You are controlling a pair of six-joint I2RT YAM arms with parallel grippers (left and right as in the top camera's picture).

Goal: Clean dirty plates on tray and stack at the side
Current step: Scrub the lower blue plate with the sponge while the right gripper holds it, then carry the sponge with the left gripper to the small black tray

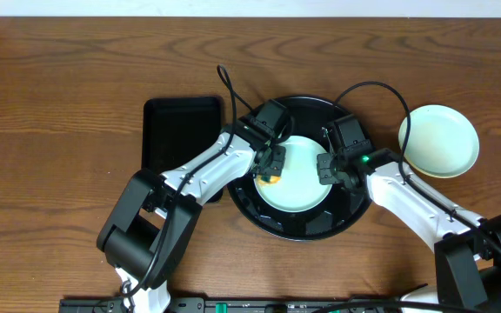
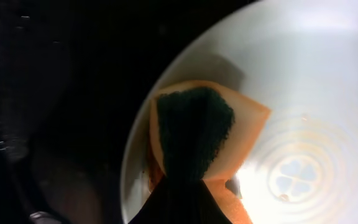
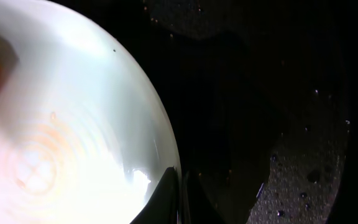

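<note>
Folded orange-and-green sponge (image 2: 197, 130) sits clamped in the left gripper (image 2: 185, 202), pressed onto the left part of the plate (image 2: 316, 81) lying in the middle of the tray (image 1: 268, 217), apparently placed to scrub toward the faint brownish rings just beside it. At the plate's right rim the right gripper (image 3: 180, 199) is closed narrowly on the edge, probably to pin it against the scrubbing. Right of the tray, apart from it, a second plate (image 1: 438, 139) rests on the table.

Glossy tray (image 1: 296, 226), smooth plate (image 1: 303, 174), rough scouring sponge (image 2: 194, 130).
</note>
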